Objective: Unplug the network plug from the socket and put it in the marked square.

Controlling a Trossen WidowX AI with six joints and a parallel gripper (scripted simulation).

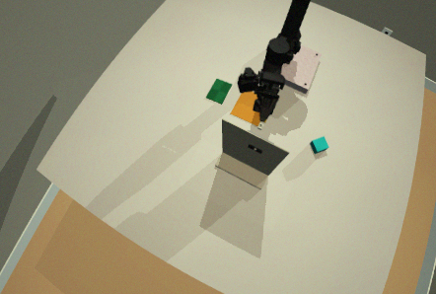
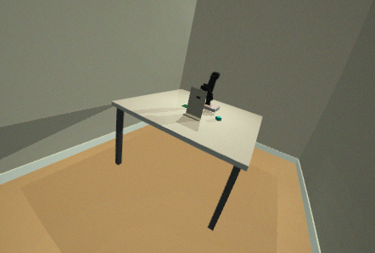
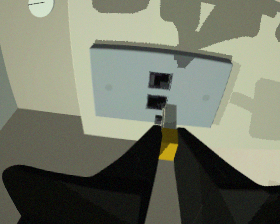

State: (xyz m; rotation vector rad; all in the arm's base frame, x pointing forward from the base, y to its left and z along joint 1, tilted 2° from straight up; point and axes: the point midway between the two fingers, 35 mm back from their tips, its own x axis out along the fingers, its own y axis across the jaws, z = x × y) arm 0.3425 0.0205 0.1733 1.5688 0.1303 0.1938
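- The pincer (image 3: 168, 137) is clamped on the plug (image 3: 168, 120); in the wrist view its two dark fingers converge on a small grey body with a yellow part just behind it, and the jaws are held slightly apart by that body.
- The plug is seen clear of the panel (image 3: 124, 90): in the top view a gap shows between its tip and the panel. The unlocking and the straight pull are therefore judged to be done.
- In the top view the plug (image 1: 259, 125) appears as a pale speck at the pincer tip, between the pincer and the upright panel (image 1: 252, 150).
- Directly beneath and just behind the pincer lies an orange square (image 1: 245, 107) on the table (image 1: 148, 114); it is taken to be the marked square, though this cannot be confirmed.
- Still to be done: lowering the plug into the square, releasing it, and lifting the arm free of everything.
- To one side of the pincer a green patch (image 1: 219, 90) lies; on the other side, farther off, a teal block (image 1: 320, 144) stands.
- Behind the pincer, by the arm's base, a pale plate (image 1: 305, 68) rests.
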